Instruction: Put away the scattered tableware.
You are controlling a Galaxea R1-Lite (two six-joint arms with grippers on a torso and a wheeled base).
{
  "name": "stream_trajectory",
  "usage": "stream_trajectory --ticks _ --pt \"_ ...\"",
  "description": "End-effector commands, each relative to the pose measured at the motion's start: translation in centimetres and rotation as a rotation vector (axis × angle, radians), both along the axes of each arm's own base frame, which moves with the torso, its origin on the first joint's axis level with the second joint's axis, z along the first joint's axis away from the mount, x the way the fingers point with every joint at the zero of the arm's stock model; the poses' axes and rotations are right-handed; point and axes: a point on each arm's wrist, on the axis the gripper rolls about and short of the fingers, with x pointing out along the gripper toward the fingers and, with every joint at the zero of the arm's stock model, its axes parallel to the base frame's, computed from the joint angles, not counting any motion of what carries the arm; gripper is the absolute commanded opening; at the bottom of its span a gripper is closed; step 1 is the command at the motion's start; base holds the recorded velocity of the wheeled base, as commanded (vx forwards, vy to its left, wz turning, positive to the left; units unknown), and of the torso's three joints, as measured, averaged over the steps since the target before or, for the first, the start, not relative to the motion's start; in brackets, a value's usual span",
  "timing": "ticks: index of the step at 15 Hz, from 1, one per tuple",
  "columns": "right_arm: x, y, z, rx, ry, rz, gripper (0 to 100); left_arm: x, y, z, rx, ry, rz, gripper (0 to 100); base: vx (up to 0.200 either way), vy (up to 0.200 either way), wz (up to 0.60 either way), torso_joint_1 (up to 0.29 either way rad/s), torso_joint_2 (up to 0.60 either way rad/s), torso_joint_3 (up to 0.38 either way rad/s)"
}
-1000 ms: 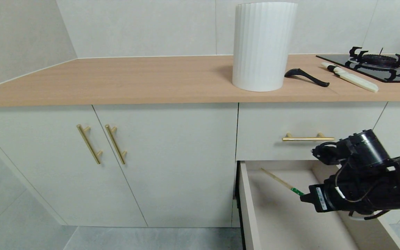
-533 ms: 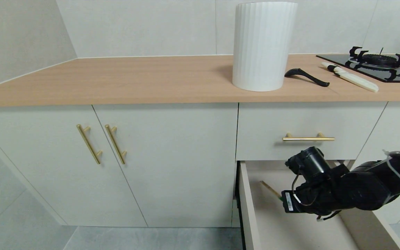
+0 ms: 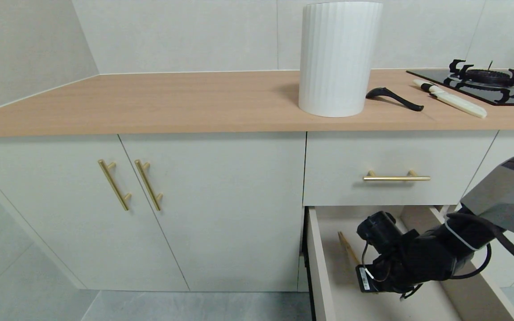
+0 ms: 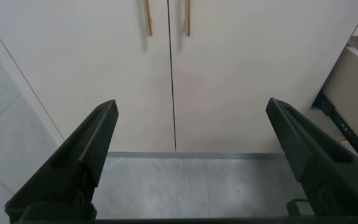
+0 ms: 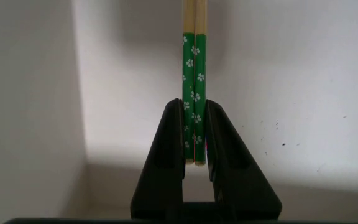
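Right gripper [image 5: 195,111] has sunk into the open drawer [image 3: 317,263]; jaws pinched on the chopsticks [image 5: 194,56] (left gripper [image 4: 190,106] gapes, empty); release looks near.

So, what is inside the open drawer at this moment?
Inside the open drawer, the right gripper holds a pair of green-ended chopsticks toward its left side. The arm covers the floor under it, so anything lying there is hidden.

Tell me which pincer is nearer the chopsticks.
Right. The right pincer is shut on the chopsticks, inside the open drawer. The left pincer hangs open in front of the cabinet doors, apart from the chopsticks.
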Motion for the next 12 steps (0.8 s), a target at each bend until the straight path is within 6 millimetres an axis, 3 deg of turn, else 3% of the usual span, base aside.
stream_trajectory --ticks 1,4,12 --pt "0.1 0.1 -1.5 -0.019 0.034 0.0 0 0.0 0.0 0.0 0.0 0.001 0.0 100 0.0 0.0 0.0 0.0 0.0 0.0" --pt "0.4 0.2 -3.1 -0.027 0.036 -0.001 0 0.0 0.0 0.0 0.0 0.001 0.002 100 0.0 0.0 0.0 0.0 0.0 0.0" --pt "0.5 0.3 -3.3 -0.03 0.03 -0.005 0 0.0 0.0 0.0 0.0 0.001 0.002 100 0.0 0.0 0.0 0.0 0.0 0.0"
